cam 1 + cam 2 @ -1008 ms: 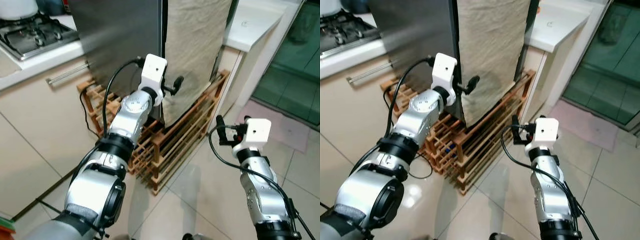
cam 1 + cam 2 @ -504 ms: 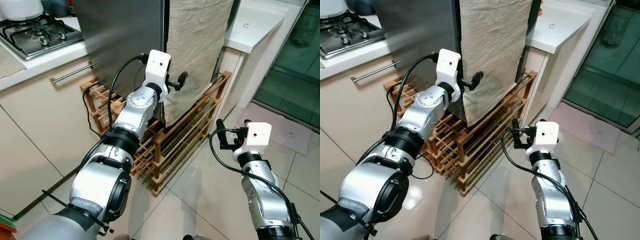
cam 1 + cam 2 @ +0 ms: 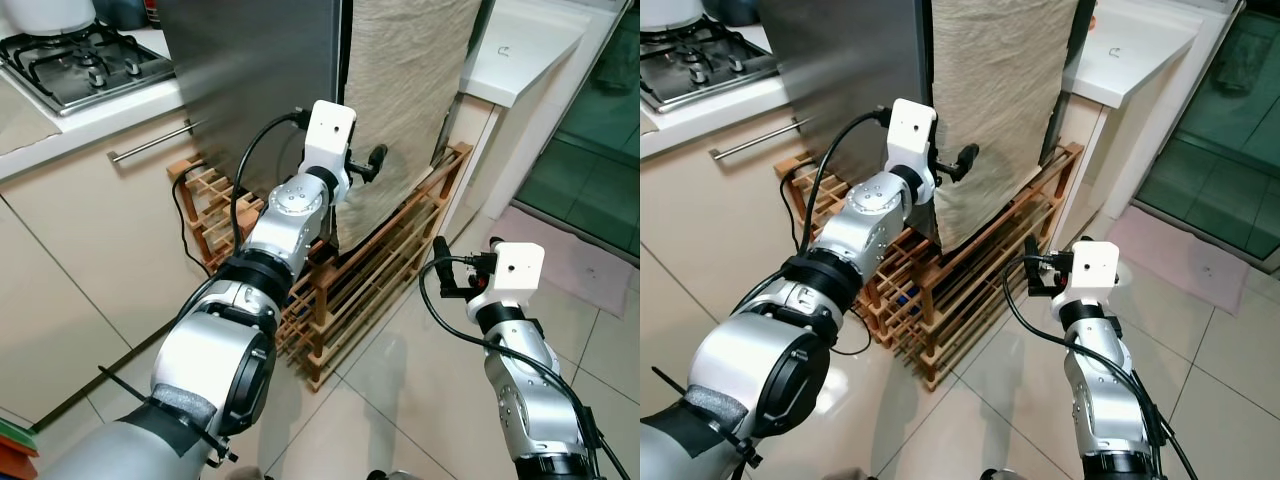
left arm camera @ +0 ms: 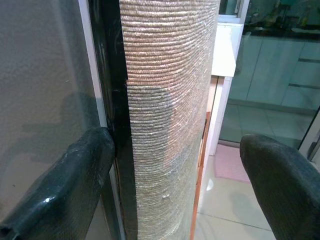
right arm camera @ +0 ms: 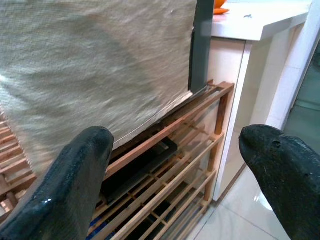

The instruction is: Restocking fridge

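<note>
- Kitchen tile floor; fridge sat on wooden rack.
- Left gripper at fridge's door edge, against the cloth, fingers apart.
- Right gripper low beside fridge, fingers apart, empty.

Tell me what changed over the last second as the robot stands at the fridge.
The left claw shifted only slightly at the fridge's front corner, where the beige cloth hangs; its open fingers now straddle that edge, gripping nothing. The camera drifted slightly too. The right claw stayed open and low beside the wooden rack. The cloth, rack and hob did not move.
</note>
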`<state>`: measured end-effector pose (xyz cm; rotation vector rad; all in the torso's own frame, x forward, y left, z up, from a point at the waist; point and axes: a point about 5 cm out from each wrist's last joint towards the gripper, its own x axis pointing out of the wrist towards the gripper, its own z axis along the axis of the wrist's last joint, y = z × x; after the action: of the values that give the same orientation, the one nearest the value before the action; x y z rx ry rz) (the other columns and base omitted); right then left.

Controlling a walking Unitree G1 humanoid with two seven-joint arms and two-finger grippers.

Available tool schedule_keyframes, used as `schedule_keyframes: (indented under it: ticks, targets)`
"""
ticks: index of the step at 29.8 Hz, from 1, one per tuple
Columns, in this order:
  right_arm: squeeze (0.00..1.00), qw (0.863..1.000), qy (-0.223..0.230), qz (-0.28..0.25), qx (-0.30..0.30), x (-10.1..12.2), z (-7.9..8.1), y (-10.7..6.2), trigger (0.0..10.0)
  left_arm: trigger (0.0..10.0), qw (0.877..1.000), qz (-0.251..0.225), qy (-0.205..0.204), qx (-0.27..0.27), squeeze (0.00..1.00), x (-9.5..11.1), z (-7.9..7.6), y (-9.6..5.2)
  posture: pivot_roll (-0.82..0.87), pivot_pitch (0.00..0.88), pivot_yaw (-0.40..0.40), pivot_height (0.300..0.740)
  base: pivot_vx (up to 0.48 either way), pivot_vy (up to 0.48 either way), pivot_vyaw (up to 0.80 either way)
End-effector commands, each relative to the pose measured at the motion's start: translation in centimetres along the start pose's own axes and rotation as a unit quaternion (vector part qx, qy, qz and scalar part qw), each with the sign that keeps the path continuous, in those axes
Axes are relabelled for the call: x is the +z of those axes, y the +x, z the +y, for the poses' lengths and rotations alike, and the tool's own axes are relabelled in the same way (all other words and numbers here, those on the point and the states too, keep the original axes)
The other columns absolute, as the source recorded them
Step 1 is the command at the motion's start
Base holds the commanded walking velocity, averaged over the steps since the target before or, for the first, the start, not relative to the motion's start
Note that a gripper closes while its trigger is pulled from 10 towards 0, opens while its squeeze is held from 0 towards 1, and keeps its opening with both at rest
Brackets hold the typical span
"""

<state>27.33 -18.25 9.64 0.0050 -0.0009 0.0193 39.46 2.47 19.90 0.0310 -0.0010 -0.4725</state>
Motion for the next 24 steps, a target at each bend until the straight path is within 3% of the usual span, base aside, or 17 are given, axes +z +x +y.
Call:
schedule_keyframes:
  ticks: [1, 5, 6, 7, 8, 9, 10, 12, 17, 24]
  targets:
    - [0.00, 1.000, -0.001, -0.005, 0.003, 0.4, 0.1, 0.0, 10.0, 10.0, 1.000, 0.009, 0.005, -0.024, 0.00, -0.1, -1.4, 0.3, -0.03, 0.021, 0.004, 0.740, 0.000, 0.000, 0.00]
    - [0.00, 1.000, -0.003, -0.004, 0.001, 0.4, 0.0, -0.1, 10.0, 9.8, 0.998, 0.007, 0.005, -0.064, 0.00, -0.1, -3.1, 0.5, -0.03, 0.022, 0.002, 0.740, 0.000, 0.000, 0.00]
    - [0.00, 1.000, -0.003, -0.003, 0.002, 0.4, 0.0, -0.1, 10.0, 8.2, 0.997, 0.007, 0.002, -0.077, 0.00, -0.1, -3.5, 0.5, -0.03, 0.023, 0.000, 0.740, 0.000, 0.000, 0.00]
    - [0.00, 1.000, -0.003, -0.002, 0.002, 0.4, 0.0, -0.1, 10.0, 7.3, 0.996, 0.007, 0.000, -0.088, 0.00, -0.1, -3.8, 0.5, -0.03, 0.023, 0.000, 0.740, 0.000, 0.000, 0.00]
    - [0.00, 1.000, -0.004, -0.001, 0.003, 0.4, 0.0, -0.1, 10.0, 5.1, 0.995, 0.006, -0.002, -0.098, 0.00, -0.1, -4.1, 0.5, -0.03, 0.022, 0.000, 0.740, 0.000, 0.000, 0.00]
    - [0.00, 1.000, -0.004, -0.001, 0.003, 0.4, 0.0, -0.1, 10.0, 5.1, 0.995, 0.006, -0.002, -0.098, 0.00, -0.1, -4.1, 0.5, -0.03, 0.022, 0.000, 0.740, 0.000, 0.000, 0.00]
    - [0.00, 1.000, -0.004, -0.001, 0.003, 0.3, 0.0, -0.1, 10.0, 0.0, 0.995, 0.006, -0.003, -0.103, 0.00, -0.1, -4.2, 0.5, -0.03, 0.022, 0.000, 0.740, 0.000, 0.000, 0.00]
    - [0.00, 1.000, -0.003, 0.001, 0.004, 0.2, 0.1, -0.1, 10.0, 0.0, 0.988, -0.011, -0.003, -0.154, 0.00, 0.4, -5.4, 0.5, -0.03, 0.023, 0.002, 0.740, 0.000, 0.000, 0.00]
    - [0.00, 1.000, -0.003, 0.001, 0.005, 0.2, 0.2, -0.1, 10.0, 0.0, 0.984, -0.023, 0.003, -0.175, 0.00, 0.8, -6.0, 0.4, -0.03, 0.023, 0.002, 0.740, 0.000, 0.000, 0.00]
    - [0.00, 1.000, -0.003, 0.004, 0.006, 0.1, 0.2, -0.2, 10.0, 0.0, 0.957, -0.083, -0.007, -0.277, 0.00, 2.1, -8.2, -0.4, -0.03, 0.025, 0.000, 0.740, 0.000, 0.000, 0.00]
